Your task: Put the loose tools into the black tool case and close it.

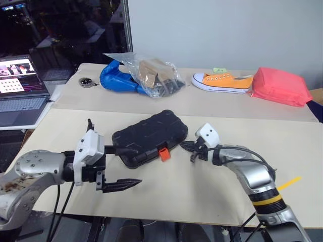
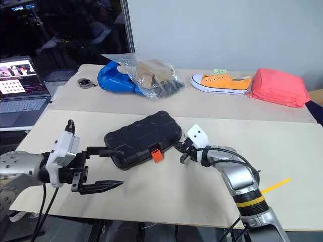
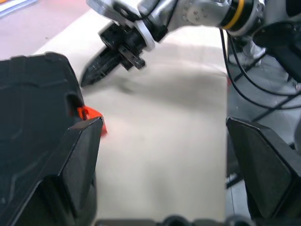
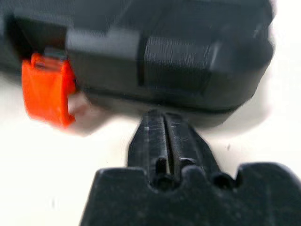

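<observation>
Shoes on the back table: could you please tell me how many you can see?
1. An orange shoe lies on its own on the back table, between the clear bag and the red pouch. A second could be hidden behind these.

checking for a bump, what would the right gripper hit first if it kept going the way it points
Most likely the black tool case: the right gripper points at its front edge, beside the orange latch, with nothing between.

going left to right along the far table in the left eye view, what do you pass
laptop → small round object → blue item → clear plastic bag → orange sneaker → red pouch
</observation>
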You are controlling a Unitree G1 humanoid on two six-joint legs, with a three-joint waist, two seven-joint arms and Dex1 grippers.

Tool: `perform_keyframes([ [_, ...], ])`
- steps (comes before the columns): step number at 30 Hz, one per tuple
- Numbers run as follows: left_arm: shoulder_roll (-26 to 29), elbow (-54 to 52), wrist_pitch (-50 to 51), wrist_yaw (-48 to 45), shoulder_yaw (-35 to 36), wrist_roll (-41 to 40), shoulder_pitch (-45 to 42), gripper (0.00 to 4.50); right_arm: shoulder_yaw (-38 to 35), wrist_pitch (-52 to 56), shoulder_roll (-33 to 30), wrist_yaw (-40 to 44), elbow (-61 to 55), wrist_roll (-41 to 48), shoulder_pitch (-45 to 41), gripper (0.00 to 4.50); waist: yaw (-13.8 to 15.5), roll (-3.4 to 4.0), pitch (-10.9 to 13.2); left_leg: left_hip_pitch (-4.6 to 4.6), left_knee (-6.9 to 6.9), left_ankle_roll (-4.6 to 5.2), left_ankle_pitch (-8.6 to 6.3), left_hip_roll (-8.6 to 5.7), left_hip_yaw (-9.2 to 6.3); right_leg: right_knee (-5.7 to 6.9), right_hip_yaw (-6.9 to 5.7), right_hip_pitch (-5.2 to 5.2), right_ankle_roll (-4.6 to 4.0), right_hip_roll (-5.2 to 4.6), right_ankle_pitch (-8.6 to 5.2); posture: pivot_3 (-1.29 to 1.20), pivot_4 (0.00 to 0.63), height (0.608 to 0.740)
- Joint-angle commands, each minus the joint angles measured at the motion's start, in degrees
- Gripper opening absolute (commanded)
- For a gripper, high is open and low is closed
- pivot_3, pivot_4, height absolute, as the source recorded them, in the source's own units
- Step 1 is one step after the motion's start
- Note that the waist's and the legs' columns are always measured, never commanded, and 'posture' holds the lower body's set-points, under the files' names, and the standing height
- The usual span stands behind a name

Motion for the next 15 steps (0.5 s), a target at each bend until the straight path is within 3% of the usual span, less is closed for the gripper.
perform_keyframes([
  [1,-3.90,0.87,0.65,7.06,-3.65,2.88,-3.01,4.50,-3.17,5.57,-2.43,1.99,-10.27,4.77,1.85,1.76,0.27,0.00,0.01,-0.05,-0.03,0.02,-0.02,-0.04,-0.01,0.02,0.00,-0.03,0.08,-0.04,-0.06,0.00,0.150,0.740],
  [5,-9.63,2.90,1.72,13.96,-7.65,5.72,-5.51,4.50,-2.66,14.00,-0.18,-1.40,-19.24,8.53,3.26,3.12,0.15,-0.01,0.01,-0.16,-0.05,0.01,-0.13,-0.04,-0.17,-0.01,-0.03,-0.08,0.09,0.01,-0.12,0.00,0.150,0.740],
  [9,-10.70,4.67,0.70,14.14,-10.77,8.95,-4.58,4.50,0.42,20.96,4.62,-7.49,-23.37,9.31,4.45,4.40,-0.12,-0.02,0.01,-0.08,-0.01,-0.01,-0.13,-0.04,-0.25,0.02,-0.07,0.01,0.08,0.01,-0.12,0.00,0.150,0.740],
  [15,-9.42,7.63,-1.90,10.81,-11.82,11.96,-2.33,4.50,0.68,28.72,10.73,-17.54,-25.97,7.97,5.84,4.40,-0.19,-0.02,0.01,-0.03,0.05,-0.09,-0.07,-0.05,-0.23,0.03,-0.07,0.03,0.07,-0.01,-0.10,0.00,0.150,0.740],
])
